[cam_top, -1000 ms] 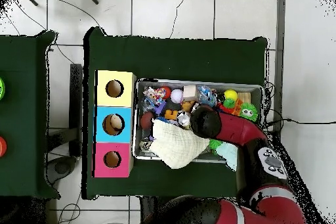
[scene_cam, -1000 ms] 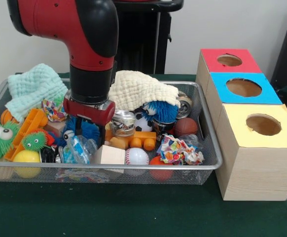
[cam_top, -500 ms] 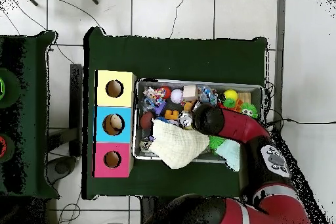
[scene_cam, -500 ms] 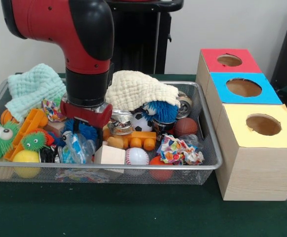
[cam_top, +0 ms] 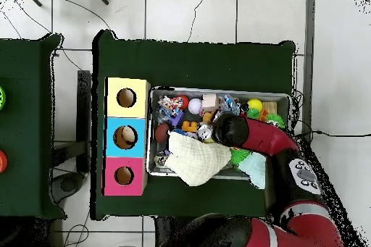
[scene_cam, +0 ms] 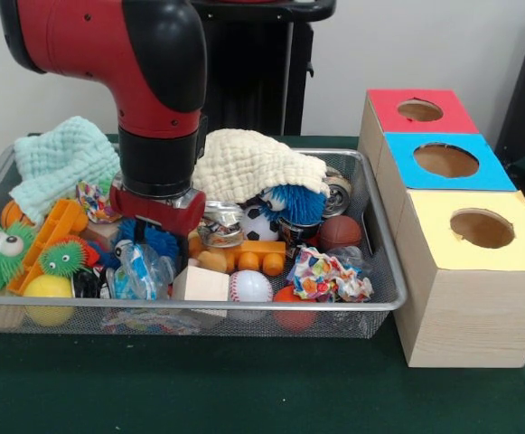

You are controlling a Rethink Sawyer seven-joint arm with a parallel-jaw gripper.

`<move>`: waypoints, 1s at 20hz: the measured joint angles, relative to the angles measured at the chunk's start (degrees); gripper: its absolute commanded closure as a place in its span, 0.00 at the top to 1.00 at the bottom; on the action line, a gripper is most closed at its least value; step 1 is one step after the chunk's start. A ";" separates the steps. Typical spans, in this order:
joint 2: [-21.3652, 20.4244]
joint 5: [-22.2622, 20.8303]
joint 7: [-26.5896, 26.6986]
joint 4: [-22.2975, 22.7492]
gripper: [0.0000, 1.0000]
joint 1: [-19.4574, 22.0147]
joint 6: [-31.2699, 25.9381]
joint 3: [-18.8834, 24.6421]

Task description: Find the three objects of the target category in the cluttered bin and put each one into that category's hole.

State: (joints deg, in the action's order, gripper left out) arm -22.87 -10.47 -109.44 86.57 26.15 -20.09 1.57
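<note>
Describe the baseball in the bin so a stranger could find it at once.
Look in the wire mesh bin and follow its near rim to the middle. The small white baseball with red stitching lies there, between a pale wooden block and a crumpled colourful wrapper.

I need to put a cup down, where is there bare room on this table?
Free: the green table in front of the mesh bin, and the strip behind the bin in the overhead view. The bin is packed; the three boxes fill the side.
</note>
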 measured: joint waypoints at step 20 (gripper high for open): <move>0.12 -0.01 0.00 -1.88 1.00 0.84 -4.06 1.21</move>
State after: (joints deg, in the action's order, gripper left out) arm -22.74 -10.48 -109.44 84.69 26.99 -24.15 2.79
